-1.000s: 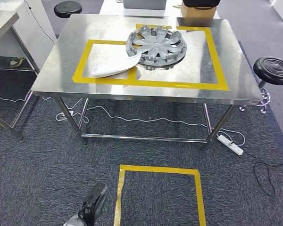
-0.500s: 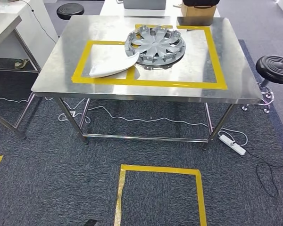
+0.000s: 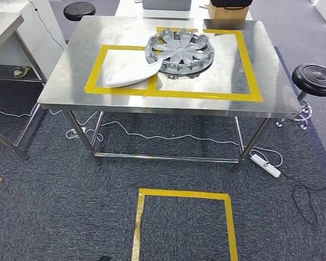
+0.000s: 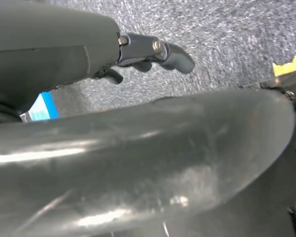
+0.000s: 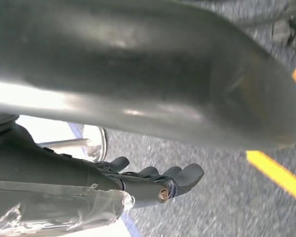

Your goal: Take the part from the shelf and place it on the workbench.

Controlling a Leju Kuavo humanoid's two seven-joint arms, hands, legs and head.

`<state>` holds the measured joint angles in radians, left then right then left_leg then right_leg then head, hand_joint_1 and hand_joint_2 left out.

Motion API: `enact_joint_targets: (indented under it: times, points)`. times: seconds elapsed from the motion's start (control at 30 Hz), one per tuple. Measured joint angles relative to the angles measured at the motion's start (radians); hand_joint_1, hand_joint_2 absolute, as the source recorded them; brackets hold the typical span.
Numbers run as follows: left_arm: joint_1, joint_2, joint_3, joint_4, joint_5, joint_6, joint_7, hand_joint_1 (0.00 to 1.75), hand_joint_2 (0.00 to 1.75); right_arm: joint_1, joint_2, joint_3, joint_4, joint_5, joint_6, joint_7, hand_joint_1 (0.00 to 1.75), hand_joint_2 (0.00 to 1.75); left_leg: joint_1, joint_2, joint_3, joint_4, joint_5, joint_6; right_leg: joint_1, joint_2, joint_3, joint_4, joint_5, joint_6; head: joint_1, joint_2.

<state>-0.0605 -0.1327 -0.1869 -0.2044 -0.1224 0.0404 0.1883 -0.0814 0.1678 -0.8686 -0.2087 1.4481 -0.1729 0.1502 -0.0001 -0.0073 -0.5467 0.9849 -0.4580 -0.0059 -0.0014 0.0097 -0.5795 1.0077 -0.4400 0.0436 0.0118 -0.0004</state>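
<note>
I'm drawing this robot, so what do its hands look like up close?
The left hand has a smooth dark grey cover and darker fingers with a small metal screw. The right hand looks alike, with a brass-coloured screw and clear plastic wrap behind it.

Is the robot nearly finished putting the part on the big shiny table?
It looks nearly done. A grey wheel cover and a white curved part already lie on the workbench, in its yellow-taped area. In hand: nothing. The left hand and right hand hang empty above the carpet. Left: maybe nothing, though I can't tell if more parts wait on a shelf.
</note>
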Motion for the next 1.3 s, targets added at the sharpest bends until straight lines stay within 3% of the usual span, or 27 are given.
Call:
enact_joint_targets:
  times: [0.03, 0.1, 0.17, 0.2, 0.23, 0.27, 0.37, 0.43, 0.5, 0.53, 0.6, 0.7, 0.73, 0.77, 0.83, 0.9, 0.97, 1.07, 1.13, 1.2, 1.23, 1.27, 1.3]
  points:
    - [0.001, 0.000, 0.000, 0.000, -0.001, 0.000, -0.001, 0.00, 0.00, 0.000, 0.000, -0.001, 0.000, 0.000, 0.009, -0.003, 0.00, 0.87, 0.001, 0.001, 0.000, -0.001, 0.002, 0.007, -0.001, -0.001, -0.005, 0.011, -0.010, 0.005, 0.002, 0.000]
    - [0.001, 0.000, 0.000, 0.000, -0.002, 0.001, -0.001, 0.00, 0.00, 0.000, 0.000, -0.002, 0.000, 0.000, 0.018, -0.006, 0.00, 1.75, 0.004, 0.002, 0.000, -0.003, 0.005, 0.017, -0.002, -0.002, -0.040, 0.092, -0.062, 0.014, 0.007, 0.000]
    - [0.002, 0.000, 0.000, 0.001, -0.003, 0.001, -0.002, 0.00, 0.00, 0.000, 0.000, -0.002, 0.000, 0.006, 0.024, -0.007, 0.00, 1.75, 0.003, 0.004, -0.001, -0.003, 0.005, 0.020, -0.002, -0.002, -0.101, 0.235, -0.131, 0.020, 0.010, 0.000]
    - [0.002, 0.000, 0.000, 0.001, -0.006, 0.002, -0.003, 0.00, 0.00, 0.001, 0.000, -0.002, 0.000, 0.015, 0.028, -0.004, 0.00, 1.75, 0.003, 0.005, -0.001, -0.002, 0.005, 0.020, -0.002, -0.002, -0.123, 0.288, -0.148, 0.021, 0.010, 0.000]
    - [0.003, 0.000, 0.000, 0.001, -0.009, 0.002, -0.004, 0.00, 0.00, 0.002, 0.000, -0.002, 0.000, 0.026, 0.033, -0.001, 0.00, 1.75, 0.002, 0.005, -0.001, -0.002, 0.005, 0.020, -0.002, -0.002, -0.131, 0.309, -0.148, 0.021, 0.011, 0.000]
    - [0.003, 0.000, 0.000, 0.002, -0.011, 0.001, -0.006, 0.00, 0.00, 0.004, 0.000, -0.001, 0.000, 0.036, 0.036, 0.004, 0.00, 1.75, 0.002, 0.004, 0.000, -0.002, 0.005, 0.020, -0.002, -0.003, -0.117, 0.285, -0.128, 0.021, 0.011, 0.000]
    - [0.002, -0.001, 0.000, 0.003, -0.017, -0.001, -0.014, 0.00, 0.00, 0.002, 0.000, 0.000, 0.000, 0.036, 0.041, 0.010, 0.00, 1.75, 0.001, 0.003, 0.003, 0.000, 0.003, 0.014, -0.003, -0.002, -0.008, 0.075, -0.038, 0.016, 0.011, 0.000]
    - [0.001, -0.001, 0.000, 0.003, -0.019, -0.002, -0.017, 0.00, 0.00, 0.001, 0.000, 0.000, 0.000, 0.030, 0.041, 0.008, 0.00, 0.87, -0.003, 0.002, 0.001, 0.002, 0.004, 0.004, -0.002, 0.001, 0.025, 0.007, -0.024, 0.008, 0.010, 0.000]
    - [0.001, -0.001, 0.000, 0.003, -0.021, -0.001, -0.020, 0.00, 0.00, 0.001, 0.000, -0.001, 0.000, 0.026, 0.039, 0.006, 0.00, 0.00, -0.003, 0.002, -0.002, 0.002, 0.006, -0.006, -0.001, 0.002, 0.024, 0.005, -0.022, -0.004, 0.010, 0.000]
    - [0.001, -0.001, 0.000, 0.003, -0.021, 0.000, -0.022, 0.00, 0.00, 0.002, 0.000, -0.001, 0.000, 0.025, 0.038, 0.005, 0.00, 0.00, -0.001, 0.002, -0.003, 0.004, 0.003, -0.011, -0.001, 0.002, 0.023, 0.004, -0.020, -0.010, 0.010, 0.000]
    - [0.001, -0.001, 0.000, 0.003, -0.023, 0.002, -0.026, 0.00, 0.00, 0.002, 0.000, -0.001, 0.000, 0.025, 0.035, 0.004, 0.00, 0.00, 0.000, 0.002, -0.028, 0.058, -0.036, -0.021, -0.005, 0.000, 0.022, 0.000, -0.016, -0.022, 0.006, 0.000]
    - [0.001, -0.002, 0.000, 0.003, -0.025, 0.003, -0.032, 0.00, 0.00, 0.002, 0.000, -0.001, 0.000, 0.025, 0.034, 0.010, 0.00, 0.00, 0.001, 0.002, -0.122, 0.253, -0.128, -0.029, -0.005, -0.002, 0.017, 0.000, -0.014, -0.030, 0.001, 0.000]
    - [0.002, -0.002, 0.000, 0.003, -0.026, 0.003, -0.033, 0.00, 0.00, 0.002, 0.000, -0.001, 0.000, 0.026, 0.034, 0.016, 0.00, 0.00, 0.001, 0.002, -0.139, 0.289, -0.132, -0.029, -0.004, -0.002, 0.016, 0.000, -0.013, -0.031, 0.001, 0.000]
    - [0.002, -0.002, 0.000, 0.003, -0.026, 0.004, -0.034, 0.00, 0.00, 0.003, 0.000, -0.001, 0.000, 0.026, 0.034, 0.023, 0.00, 0.00, 0.001, 0.002, -0.138, 0.285, -0.116, -0.028, -0.004, -0.002, 0.016, 0.000, -0.013, -0.031, 0.001, 0.000]
    - [0.002, -0.002, 0.000, 0.003, -0.028, 0.004, -0.035, 0.00, 0.00, 0.003, 0.000, -0.002, 0.000, 0.026, 0.034, 0.032, 0.00, 0.00, 0.001, 0.003, -0.084, 0.178, -0.047, -0.023, -0.004, -0.001, 0.018, 0.000, -0.013, -0.029, 0.001, 0.000]
    - [-0.001, -0.002, 0.000, 0.003, -0.028, 0.004, -0.035, 0.00, 0.00, 0.002, 0.000, -0.002, 0.000, 0.026, 0.034, 0.035, 0.00, 0.87, 0.001, 0.003, -0.023, 0.054, -0.002, -0.017, 0.000, 0.000, 0.016, 0.005, -0.014, -0.022, 0.000, 0.000]
    - [-0.003, -0.003, 0.000, 0.003, -0.030, 0.004, -0.036, 0.00, 0.00, 0.002, 0.000, -0.002, 0.000, 0.029, 0.028, 0.043, 0.00, 1.75, -0.001, 0.000, -0.006, 0.007, 0.002, -0.009, 0.004, -0.002, 0.012, 0.007, -0.014, -0.010, 0.001, 0.000]
    - [0.000, -0.003, 0.000, 0.004, -0.044, 0.003, -0.036, 0.00, 0.00, 0.002, 0.000, -0.002, 0.000, 0.035, 0.002, 0.078, 0.00, 1.75, 0.002, -0.008, -0.008, 0.002, 0.007, 0.008, 0.001, -0.007, 0.004, 0.021, -0.028, 0.007, 0.004, 0.000]
    - [0.000, -0.004, -0.002, 0.004, -0.064, 0.006, -0.036, 0.00, 0.00, 0.001, 0.000, -0.002, 0.000, 0.033, -0.009, 0.090, 0.00, 1.75, 0.004, -0.013, -0.009, 0.000, 0.010, 0.017, 0.000, -0.007, -0.036, 0.113, -0.084, 0.016, 0.009, 0.000]
    - [0.000, -0.004, -0.005, 0.005, -0.083, 0.012, -0.032, 0.00, 0.00, 0.001, 0.000, -0.002, 0.000, 0.029, -0.011, 0.093, 0.00, 1.75, 0.004, -0.019, -0.009, 0.000, 0.011, 0.020, -0.001, -0.007, -0.096, 0.248, -0.145, 0.020, 0.011, 0.000]
    - [0.001, -0.004, -0.006, 0.005, -0.088, 0.014, -0.030, 0.00, 0.00, 0.002, 0.000, -0.002, 0.000, 0.028, -0.010, 0.093, 0.00, 1.75, 0.003, -0.024, -0.010, 0.001, 0.011, 0.020, -0.001, -0.007, -0.113, 0.287, -0.155, 0.020, 0.011, 0.000]
    - [0.001, -0.004, -0.006, 0.006, -0.091, 0.015, -0.027, 0.00, 0.00, 0.002, 0.000, -0.002, 0.000, 0.027, -0.010, 0.094, 0.00, 1.75, 0.004, -0.032, -0.009, 0.001, 0.011, 0.019, -0.001, -0.006, -0.112, 0.288, -0.144, 0.020, 0.012, 0.000]
    - [0.001, -0.005, -0.007, 0.007, -0.091, 0.014, -0.025, 0.00, 0.00, 0.003, 0.000, -0.002, 0.000, 0.027, -0.010, 0.095, 0.00, 1.75, 0.004, -0.041, -0.009, 0.001, 0.012, 0.018, -0.002, -0.003, -0.091, 0.248, -0.116, 0.020, 0.012, 0.000]
